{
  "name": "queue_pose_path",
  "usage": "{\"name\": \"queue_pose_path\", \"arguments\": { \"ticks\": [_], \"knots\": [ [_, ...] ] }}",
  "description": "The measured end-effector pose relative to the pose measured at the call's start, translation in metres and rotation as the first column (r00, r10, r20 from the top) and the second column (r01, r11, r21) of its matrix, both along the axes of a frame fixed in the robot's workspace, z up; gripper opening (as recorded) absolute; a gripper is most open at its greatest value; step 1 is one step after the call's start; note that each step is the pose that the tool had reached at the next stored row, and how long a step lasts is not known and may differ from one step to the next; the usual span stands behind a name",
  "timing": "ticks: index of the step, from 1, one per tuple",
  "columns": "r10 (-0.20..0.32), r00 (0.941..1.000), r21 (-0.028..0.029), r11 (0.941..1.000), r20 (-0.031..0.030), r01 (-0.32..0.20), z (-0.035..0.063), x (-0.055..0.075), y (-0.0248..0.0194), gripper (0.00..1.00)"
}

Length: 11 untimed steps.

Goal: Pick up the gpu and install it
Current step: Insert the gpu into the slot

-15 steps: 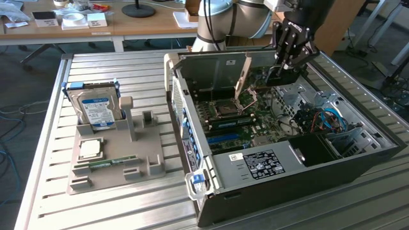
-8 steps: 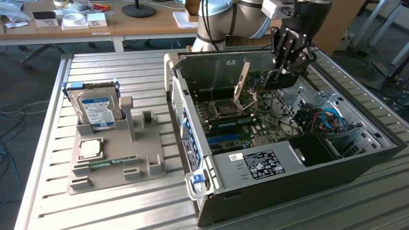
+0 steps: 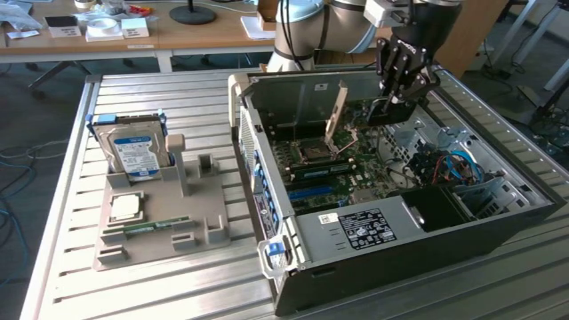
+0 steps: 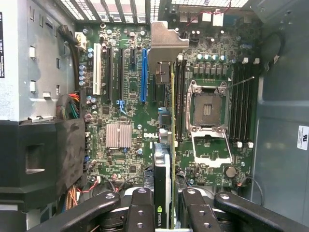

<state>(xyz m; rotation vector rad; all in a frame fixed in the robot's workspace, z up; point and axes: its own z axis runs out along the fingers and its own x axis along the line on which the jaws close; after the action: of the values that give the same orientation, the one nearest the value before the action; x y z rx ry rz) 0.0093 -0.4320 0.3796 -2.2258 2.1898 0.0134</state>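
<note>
Wrist view: blue slot (image 4: 143,72) runs just beside the gpu (image 4: 163,164), which the gripper (image 4: 166,207) pinches edge-on above the board (image 4: 126,108), socket (image 4: 207,108) on its other side. Best, I judge, to keep it upright and parallel to the slot.

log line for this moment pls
step: install gpu | gripper: shut on gpu | gpu: held edge-on over motherboard, inside open pc case | seated: not yet

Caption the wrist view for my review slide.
The gripper holds the gpu edge-on over the motherboard inside the open computer case.
</note>
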Motion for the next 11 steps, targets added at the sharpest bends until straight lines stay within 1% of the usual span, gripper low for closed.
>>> {"name": "queue_pose_path", "arguments": {
  "ticks": [3, 6, 11],
  "knots": [
    [0.000, 1.0000, -0.0001, 1.0000, -0.0001, 0.000, -0.0023, 0.0001, -0.0008, 0.27],
    [0.000, 1.0000, -0.0001, 1.0000, 0.0000, 0.000, -0.0066, -0.0002, -0.0009, 0.27],
    [0.000, 1.0000, -0.0001, 1.0000, 0.0000, 0.000, -0.0079, -0.0003, -0.0009, 0.27]
  ]
}}
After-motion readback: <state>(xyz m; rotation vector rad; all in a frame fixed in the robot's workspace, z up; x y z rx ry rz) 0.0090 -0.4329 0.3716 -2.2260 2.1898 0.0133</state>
